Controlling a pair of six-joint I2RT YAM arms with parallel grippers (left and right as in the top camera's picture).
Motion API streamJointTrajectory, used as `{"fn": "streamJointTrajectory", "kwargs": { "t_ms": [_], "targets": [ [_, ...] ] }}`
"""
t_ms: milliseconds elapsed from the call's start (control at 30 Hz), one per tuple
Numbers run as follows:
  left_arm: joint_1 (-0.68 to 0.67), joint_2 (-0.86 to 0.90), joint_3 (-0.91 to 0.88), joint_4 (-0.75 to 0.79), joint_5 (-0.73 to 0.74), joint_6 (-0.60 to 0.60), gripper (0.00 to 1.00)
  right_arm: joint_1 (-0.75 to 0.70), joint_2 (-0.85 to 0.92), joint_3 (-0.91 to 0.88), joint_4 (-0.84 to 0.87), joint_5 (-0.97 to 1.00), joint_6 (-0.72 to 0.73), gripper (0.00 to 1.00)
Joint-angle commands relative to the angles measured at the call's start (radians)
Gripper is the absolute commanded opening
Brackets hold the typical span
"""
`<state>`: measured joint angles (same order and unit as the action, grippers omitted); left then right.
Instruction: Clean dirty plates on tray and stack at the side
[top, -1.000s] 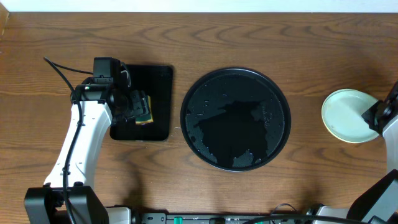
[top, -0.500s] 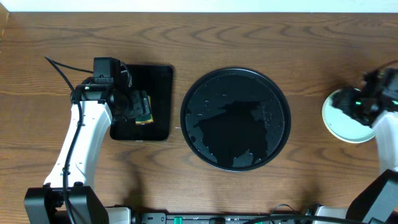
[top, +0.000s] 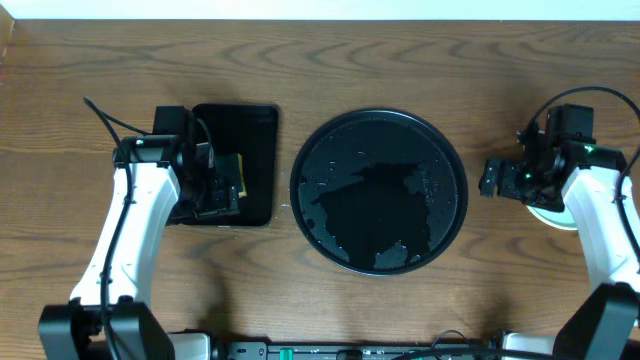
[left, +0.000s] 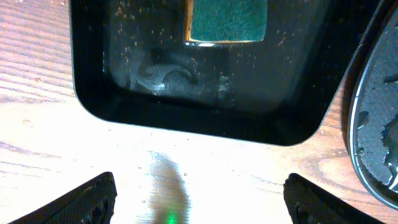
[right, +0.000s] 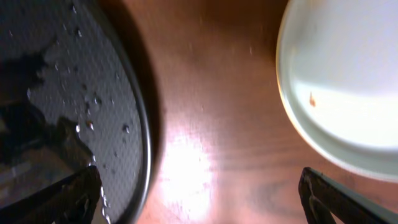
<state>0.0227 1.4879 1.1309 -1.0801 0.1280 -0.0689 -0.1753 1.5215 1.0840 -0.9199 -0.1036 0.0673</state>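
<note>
Two pincers, both spread wide and holding nothing. Left pincer (left: 202, 200): fingertips apart over bare table (top: 330, 55), just off the near edge of a small rectangular black tray (left: 186, 102). Ahead of this pincer, around the middle of that tray, lies one green-and-yellow sponge (left: 227, 18), which the fingers are not touching. The large round black tray (top: 378, 190) lies beside this pincer on its inner side, with only its rim and a little of its floor showing at the edge of the wrist view. It is wet, with drops and patches of water, and carries no plates. Right pincer (right: 202, 198): fingertips apart over a strip of bare wood, with the round tray's wet rim just beside it on its inner side and the plates (right: 348, 74) just beside it on its outer side. The plates stand off the round tray, at the table's right side, and from overhead are largely covered by the right arm. The top plate is pale mint with one small brown speck near its edge. A paler rim shows underneath it, and the number of plates in the stack cannot be told.
</note>
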Motion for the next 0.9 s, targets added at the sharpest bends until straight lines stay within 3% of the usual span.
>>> {"fn": "streamJointTrajectory", "kwargs": {
  "t_ms": [0, 267, 433, 600, 867],
  "targets": [
    [0.002, -0.104, -0.034, 0.002, 0.003, 0.020, 0.87, 0.015, -0.100, -0.023, -0.013, 0.008, 0.010, 0.99],
    [0.002, -0.576, -0.281, 0.204, 0.048, 0.050, 0.87, 0.101, -0.603, -0.356, 0.193, 0.060, 0.041, 0.99],
    [0.002, -0.823, -0.374, 0.270, 0.047, 0.015, 0.87, 0.109, -0.827, -0.445, 0.217, 0.056, 0.041, 0.99],
    [0.002, -0.954, -0.375, 0.270, 0.047, 0.015, 0.88, 0.109, -0.949, -0.457, 0.153, 0.047, 0.040, 0.99],
    [0.002, -0.972, -0.375, 0.270, 0.047, 0.016, 0.88, 0.109, -0.959, -0.458, 0.058, 0.047, 0.040, 0.99]
  ]
}}
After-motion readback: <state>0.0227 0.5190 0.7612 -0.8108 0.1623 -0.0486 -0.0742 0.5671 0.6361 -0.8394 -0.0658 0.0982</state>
